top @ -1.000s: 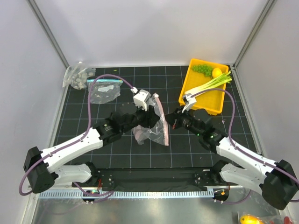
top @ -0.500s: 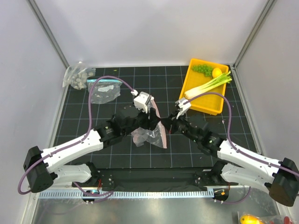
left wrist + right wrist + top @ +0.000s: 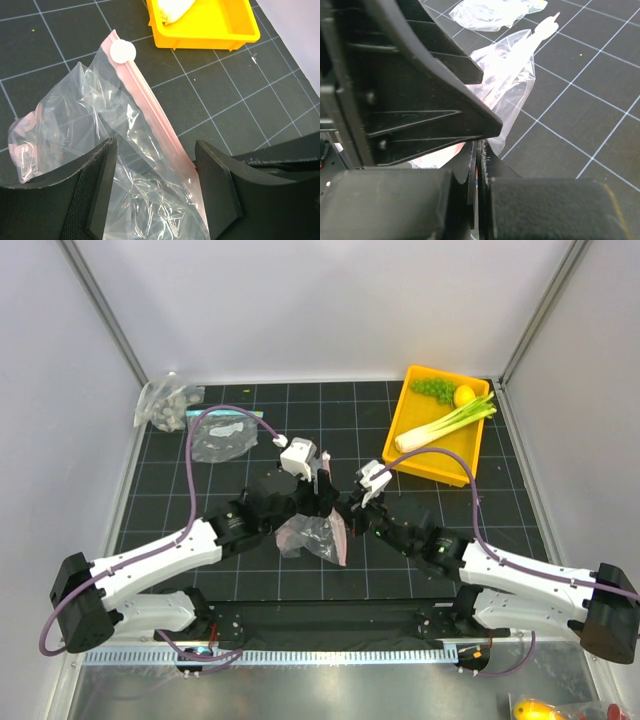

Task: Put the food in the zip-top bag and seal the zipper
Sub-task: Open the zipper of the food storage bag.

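**Desk:** What is your left pincer (image 3: pixel 154 150) doing?

**Operator:** I have it released, with the two fingers standing wide apart. The dotted bag (image 3: pixel 100 115) sits right in that gap, with crumpled clear film filling the space between them. The pink zipper strip (image 3: pixel 150 110) runs from just beside the right-hand finger out and away from me, toward the tray's corner.

**Desk:** And the right pincer (image 3: pixel 477 150)?

**Operator:** I see it clenched, the fingers pressed flat together with only a hairline between them. It is held high at the bag's near edge, tight against the left pincer, whose black body fills half of my right wrist view. Pink shows just beside the tips, but I cannot tell whether any film is caught between them.

**Desk:** Where is the bag?

**Operator:** It is held up over the middle of the counter, at the point where my two arms meet, rumpled and with nothing in it that I can see.

**Desk:** And the food?

**Operator:** It is well apart from both pincers, in the yellow tray (image 3: pixel 445 458) at the far right. The leek (image 3: pixel 440 427) lies diagonally across it. The lemon (image 3: pixel 464 395) and the grapes (image 3: pixel 432 388) are side by side at the far end.

**Desk:** Anything else out there?

**Operator:** There is a blue-strip bag (image 3: pixel 222 438) at the far left. A bunched bag (image 3: pixel 160 405) sits beyond it in the corner.
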